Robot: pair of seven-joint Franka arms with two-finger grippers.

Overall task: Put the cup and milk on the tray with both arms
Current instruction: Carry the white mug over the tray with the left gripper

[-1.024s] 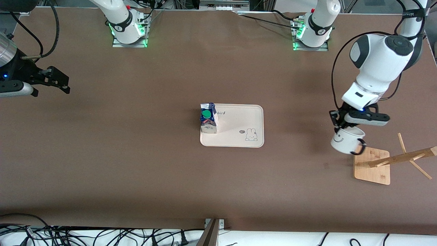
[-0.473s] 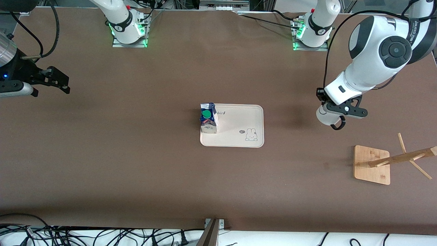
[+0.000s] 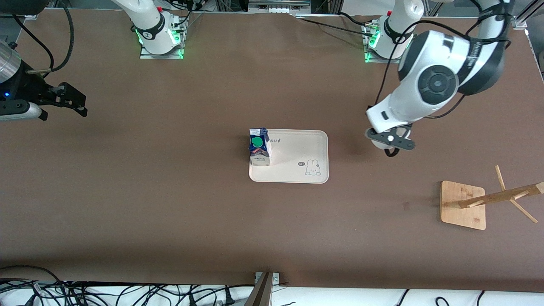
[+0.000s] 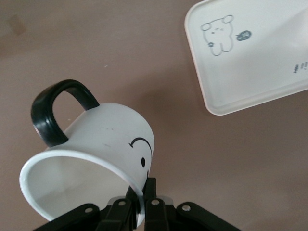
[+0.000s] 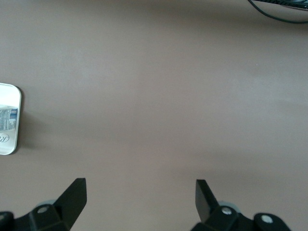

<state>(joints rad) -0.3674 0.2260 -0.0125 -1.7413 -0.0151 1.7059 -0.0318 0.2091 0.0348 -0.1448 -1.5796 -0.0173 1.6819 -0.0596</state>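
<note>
1. Left tool (image 3: pixel 389 142): hangs over bare surface (image 3: pixel 170 212), at about 3 o'clock from the tray (image 3: pixel 297 177) in the front view, just off its short edge.
2. Pinched tight on the cup (image 4: pixel 96 144); fingers (image 4: pixel 153 211) clamp the rim wall, one inside and one outside, right by the smiley face.
3. Cup carried tilted, mouth turned toward the wrist camera, black handle (image 4: pixel 53 110) sticking out away from the fingers; in the front view only a sliver of white (image 3: pixel 375 143) and the handle loop show under the tool.
4. Cup clear of the surface and not over the tray; tray corner with the rabbit drawing (image 4: pixel 219 33) seen just beside it from the left wrist.
5. Milk (image 3: pixel 259 148): stands upright on the tray, at its 10 o'clock corner in the front view, green cap up.
6. Rest of the tray bare, rabbit drawing (image 3: pixel 313 167) at its 4 o'clock corner.
7. Right tool (image 3: pixel 76 104): waits over bare surface at the right arm's end, about 9 o'clock from the tray and well apart from it.
8. Fingers (image 5: pixel 74 192) spread wide, nothing between them.
9. Wooden rack (image 3: pixel 463 206): sits at about 4 o'clock from the tray, nearer to the front camera than the left tool's spot, pegs bare.
</note>
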